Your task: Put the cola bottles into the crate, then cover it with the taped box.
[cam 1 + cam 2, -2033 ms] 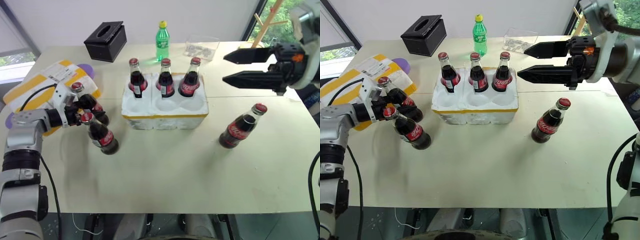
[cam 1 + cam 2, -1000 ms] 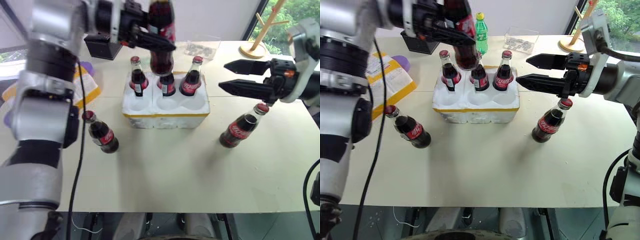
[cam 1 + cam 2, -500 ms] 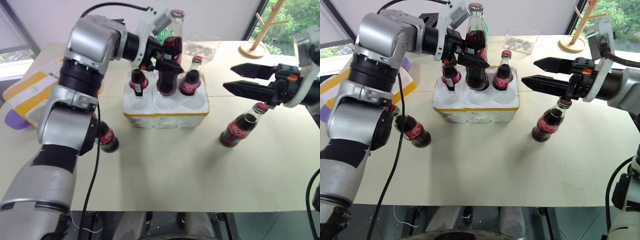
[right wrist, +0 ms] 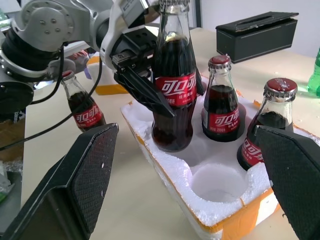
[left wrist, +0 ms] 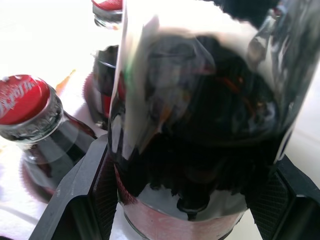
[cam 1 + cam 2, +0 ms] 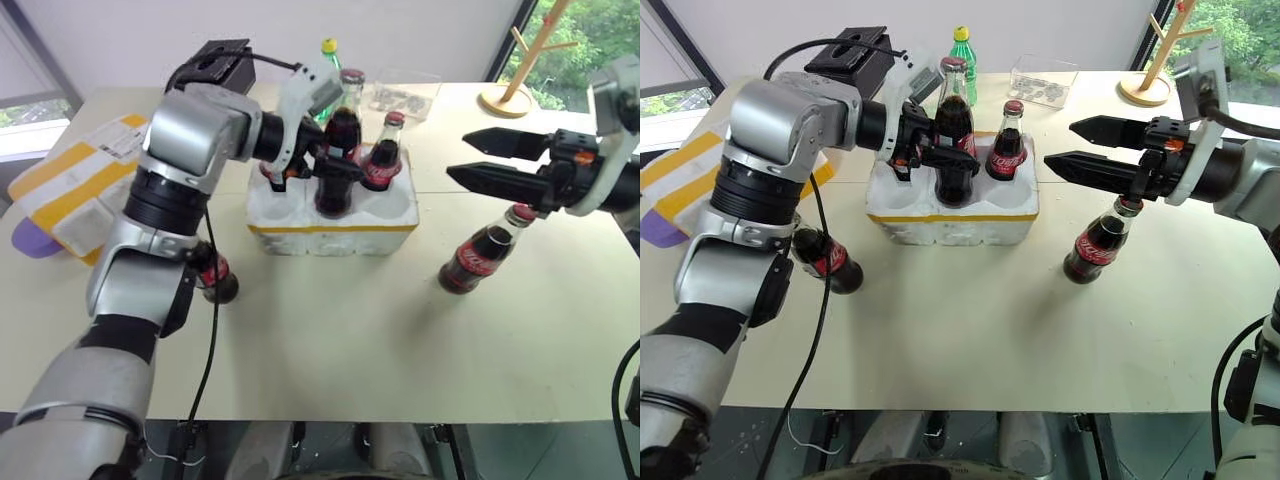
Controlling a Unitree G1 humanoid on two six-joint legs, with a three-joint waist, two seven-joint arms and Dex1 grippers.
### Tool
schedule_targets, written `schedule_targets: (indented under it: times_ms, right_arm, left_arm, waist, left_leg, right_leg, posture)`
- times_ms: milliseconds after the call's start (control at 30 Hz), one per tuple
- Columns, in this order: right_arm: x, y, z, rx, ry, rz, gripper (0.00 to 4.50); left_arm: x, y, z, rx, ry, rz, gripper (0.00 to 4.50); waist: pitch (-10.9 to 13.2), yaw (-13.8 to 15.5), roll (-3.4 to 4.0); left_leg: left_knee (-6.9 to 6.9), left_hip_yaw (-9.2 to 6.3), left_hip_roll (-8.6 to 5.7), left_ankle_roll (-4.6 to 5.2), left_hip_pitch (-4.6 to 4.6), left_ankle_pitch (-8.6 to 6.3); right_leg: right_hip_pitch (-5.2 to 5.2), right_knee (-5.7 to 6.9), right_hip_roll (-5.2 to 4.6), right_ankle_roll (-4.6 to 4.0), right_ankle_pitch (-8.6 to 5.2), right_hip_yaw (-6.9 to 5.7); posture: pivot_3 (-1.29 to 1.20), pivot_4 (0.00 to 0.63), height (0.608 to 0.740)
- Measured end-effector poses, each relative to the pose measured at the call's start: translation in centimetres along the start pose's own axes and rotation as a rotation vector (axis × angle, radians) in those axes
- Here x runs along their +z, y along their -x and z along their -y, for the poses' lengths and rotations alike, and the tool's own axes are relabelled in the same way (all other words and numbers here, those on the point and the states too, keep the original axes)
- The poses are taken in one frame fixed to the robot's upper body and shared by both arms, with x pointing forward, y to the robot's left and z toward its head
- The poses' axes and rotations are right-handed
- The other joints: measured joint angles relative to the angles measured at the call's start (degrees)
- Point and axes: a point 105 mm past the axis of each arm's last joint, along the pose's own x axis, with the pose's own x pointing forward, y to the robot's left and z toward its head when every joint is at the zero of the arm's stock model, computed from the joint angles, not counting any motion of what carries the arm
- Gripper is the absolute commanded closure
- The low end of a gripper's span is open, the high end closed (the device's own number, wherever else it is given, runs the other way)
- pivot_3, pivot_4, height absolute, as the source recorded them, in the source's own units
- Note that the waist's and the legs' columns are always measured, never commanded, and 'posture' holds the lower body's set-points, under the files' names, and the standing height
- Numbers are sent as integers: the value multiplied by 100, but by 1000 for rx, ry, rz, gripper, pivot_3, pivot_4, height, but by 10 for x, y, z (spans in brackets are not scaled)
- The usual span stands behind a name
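My left gripper [image 6: 333, 162] is shut on a cola bottle [image 6: 340, 140], held upright with its base just above the middle front well of the crate [image 6: 330, 233]. The right wrist view shows the black fingers [image 4: 142, 90] clamping the held bottle [image 4: 173, 100] at its label. Two more cola bottles [image 4: 222, 107] [image 4: 265, 127] stand in back wells; a third [image 6: 270, 165] is half hidden by my arm. Another bottle [image 6: 830, 265] stands on the table left of the crate. My right gripper [image 6: 458, 157] hangs open over one more bottle [image 6: 480, 252]. The taped box [image 6: 70, 190] lies far left.
A black tissue box [image 6: 855, 50], a green soda bottle [image 6: 962, 45] and a clear plastic container [image 6: 405, 92] stand behind the crate. A wooden stand [image 6: 508, 95] is at the back right. The front right well [image 4: 220, 182] is empty.
My left arm has come up and across with the cola bottle, from the left of the table to above the crate's front row. The right gripper has stayed where it was, open.
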Motion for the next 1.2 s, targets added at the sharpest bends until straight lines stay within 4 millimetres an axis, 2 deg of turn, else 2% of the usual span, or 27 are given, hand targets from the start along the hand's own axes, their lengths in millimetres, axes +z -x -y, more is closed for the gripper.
schedule_targets:
  times_ms: [167,333,367,433,667,767,833,900,967,1033,1100,1167,1200]
  right_arm:
    - [0,0,1,-1,-4,0,0]
    - [0,0,1,-5,-4,1,0]
    - [0,0,1,-6,-3,1,0]
    - [0,0,1,-7,-3,1,0]
    - [0,0,1,0,0,1,0]
    - [-1,0,1,8,7,-5,0]
    - [-1,0,0,19,6,-13,0]
    - [-1,1,2,19,4,-13,0]
    - [-2,1,4,19,4,-13,0]
    - [-3,0,6,19,1,-19,0]
    - [-5,-1,7,23,-6,-25,0]
    - [-6,-1,9,23,-11,-27,0]
    - [-6,-1,10,25,-10,-26,0]
  left_arm:
    - [-13,-10,-2,30,-9,-3,1695]
    - [-11,-10,-6,59,-37,11,1695]
    - [-12,-10,-6,59,-33,10,680]
    - [-10,-9,-6,51,-29,20,95]
    - [8,-2,2,-3,-26,55,95]
    - [10,4,1,-20,1,59,95]
    - [23,16,1,-42,13,81,95]
    - [47,33,0,-44,-4,127,95]
    - [80,60,1,-33,-37,188,95]
    - [96,85,6,-53,-56,214,95]
    - [98,109,11,-82,-74,215,95]
    - [89,131,12,-84,-102,203,95]
    - [77,144,12,-79,-141,179,95]
  waist:
    - [0,-2,0]
    - [0,-1,0]
    - [0,0,0]
    - [0,0,0]
    - [0,-4,0]
    - [0,-15,1]
    - [0,-8,0]
    - [1,-7,-2]
    - [1,-19,-1]
    - [-1,-41,2]
    - [-3,-57,6]
    - [-3,-69,8]
    - [-5,-72,10]
  left_leg:
    - [0,0,0,-1,-1,1]
    - [0,0,0,-1,-1,1]
    - [0,0,0,-1,-1,1]
    - [0,0,0,-1,-1,1]
    - [2,0,0,-1,1,1]
    - [1,0,1,-3,2,2]
    - [2,0,1,-3,1,2]
    - [3,0,0,-2,-1,2]
    - [1,0,-2,1,0,0]
    - [-5,2,-1,1,4,0]
    - [-11,3,2,-3,8,3]
    - [-14,3,7,-9,15,6]
    - [-16,3,9,-12,19,8]
  right_leg:
    - [-1,0,0,-1,0,0]
    - [-1,0,0,-1,0,0]
    - [-1,0,0,-1,0,0]
    - [0,0,-1,-1,0,0]
    - [1,1,0,-1,1,0]
    - [0,3,2,-1,1,0]
    - [-1,4,2,-1,1,-1]
    - [0,2,2,-1,1,-2]
    - [0,-1,2,0,1,-2]
    - [-1,0,2,0,1,-2]
    - [-1,2,3,0,0,-1]
    - [-1,6,5,0,0,2]
    - [-1,7,3,-1,0,5]
  posture:
    - [0,150,739]
    - [0,150,739]
    - [0,150,739]
    - [0,150,739]
    - [0,150,739]
    - [0,150,739]
    - [0,150,739]
    - [0,150,739]
    - [0,150,739]
    - [0,150,739]
    - [0,150,739]
    - [0,150,739]
    - [0,150,739]
